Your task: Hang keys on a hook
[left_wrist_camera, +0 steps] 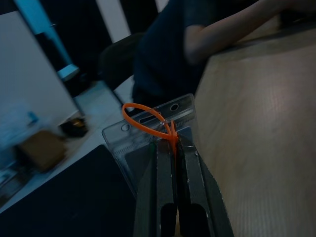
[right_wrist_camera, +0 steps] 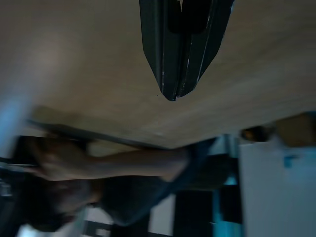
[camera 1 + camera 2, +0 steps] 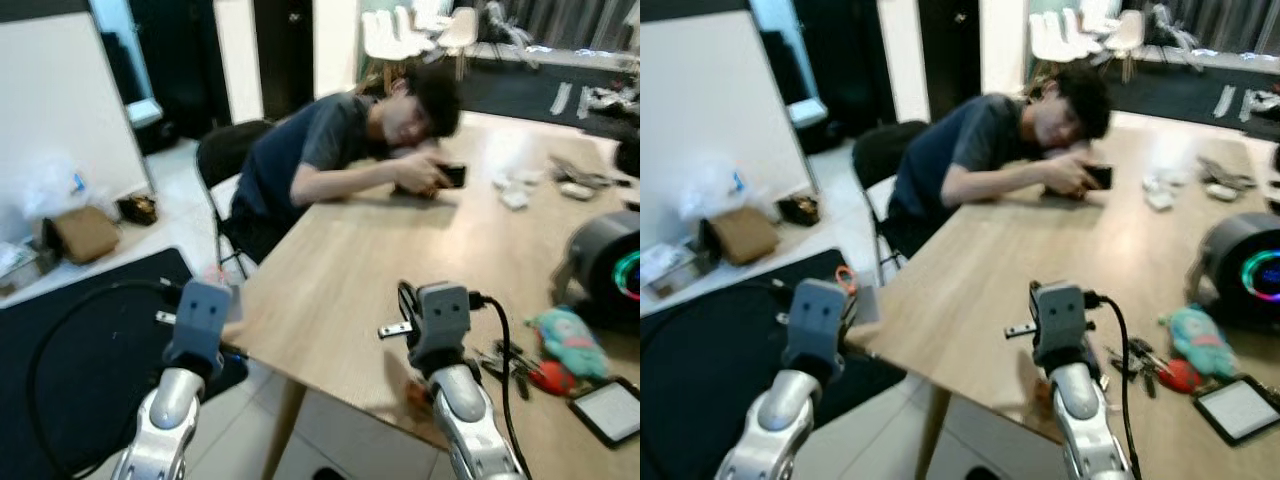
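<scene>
The keys (image 3: 1137,360) on the table (image 3: 980,280) are blurred and partly hidden behind the right arm; the tablet (image 3: 610,410) and the round black device (image 3: 610,265) are cut off at the edge

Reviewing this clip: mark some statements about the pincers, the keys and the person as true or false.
1. The left pincer is shut on a clear badge holder with an orange loop. True.
2. The right pincer holds the keys. False: it is shut on nothing, over bare wooden table; the keys lie on the table beside a red tag.
3. A person leans on the table holding a phone. True.
4. The teal plush toy lies on the floor. False: it lies on the table.
</scene>
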You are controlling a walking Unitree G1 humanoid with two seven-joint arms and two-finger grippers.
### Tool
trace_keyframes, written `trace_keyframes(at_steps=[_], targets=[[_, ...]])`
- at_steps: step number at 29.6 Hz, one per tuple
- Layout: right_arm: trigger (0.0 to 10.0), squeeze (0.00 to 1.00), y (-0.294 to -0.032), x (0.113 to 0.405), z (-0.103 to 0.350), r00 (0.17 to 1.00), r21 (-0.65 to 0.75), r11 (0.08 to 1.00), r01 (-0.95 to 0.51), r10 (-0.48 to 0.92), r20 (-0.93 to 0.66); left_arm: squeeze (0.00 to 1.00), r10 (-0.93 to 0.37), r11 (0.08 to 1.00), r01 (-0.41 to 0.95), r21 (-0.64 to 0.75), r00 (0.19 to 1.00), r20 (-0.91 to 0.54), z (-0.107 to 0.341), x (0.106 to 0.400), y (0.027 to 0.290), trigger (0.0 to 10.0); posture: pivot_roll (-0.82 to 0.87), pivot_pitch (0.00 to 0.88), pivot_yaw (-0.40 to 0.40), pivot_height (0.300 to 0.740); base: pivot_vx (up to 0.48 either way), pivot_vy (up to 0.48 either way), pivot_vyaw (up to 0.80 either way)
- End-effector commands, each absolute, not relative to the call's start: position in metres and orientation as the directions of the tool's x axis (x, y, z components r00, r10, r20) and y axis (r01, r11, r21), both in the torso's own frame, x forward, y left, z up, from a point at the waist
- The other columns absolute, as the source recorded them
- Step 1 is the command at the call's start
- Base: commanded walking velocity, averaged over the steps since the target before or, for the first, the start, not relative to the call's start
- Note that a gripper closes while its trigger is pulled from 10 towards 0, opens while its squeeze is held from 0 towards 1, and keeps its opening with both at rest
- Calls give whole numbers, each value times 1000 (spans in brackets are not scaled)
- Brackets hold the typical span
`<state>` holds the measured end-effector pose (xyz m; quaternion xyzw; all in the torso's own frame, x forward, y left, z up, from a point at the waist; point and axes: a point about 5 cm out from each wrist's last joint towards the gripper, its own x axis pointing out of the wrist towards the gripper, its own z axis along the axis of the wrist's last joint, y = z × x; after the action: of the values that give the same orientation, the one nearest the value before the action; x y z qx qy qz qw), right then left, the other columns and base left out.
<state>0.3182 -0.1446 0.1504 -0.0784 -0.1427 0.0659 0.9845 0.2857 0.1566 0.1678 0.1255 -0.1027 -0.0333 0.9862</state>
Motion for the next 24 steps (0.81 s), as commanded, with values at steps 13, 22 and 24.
trace_keyframes(at_steps=[13, 22, 24], targets=[[10000, 0, -145, 318, 146, 952, -181, 978, -104, 150, 266, 0, -105, 961, 54, 272, 978, 178, 163, 287, 155, 10000, 90, 91, 37, 740, 0, 0, 732], [10000, 0, -145, 319, 146, 953, -174, 979, -102, 146, 264, 0, -108, 961, 59, 271, 980, 169, 162, 287, 153, 10000, 91, 90, 38, 740, 0, 0, 58], [10000, 0, -145, 318, 145, 953, -173, 979, -104, 148, 264, 0, -110, 961, 62, 269, 980, 168, 162, 287, 153, 10000, 92, 90, 38, 740, 0, 0, 0]])
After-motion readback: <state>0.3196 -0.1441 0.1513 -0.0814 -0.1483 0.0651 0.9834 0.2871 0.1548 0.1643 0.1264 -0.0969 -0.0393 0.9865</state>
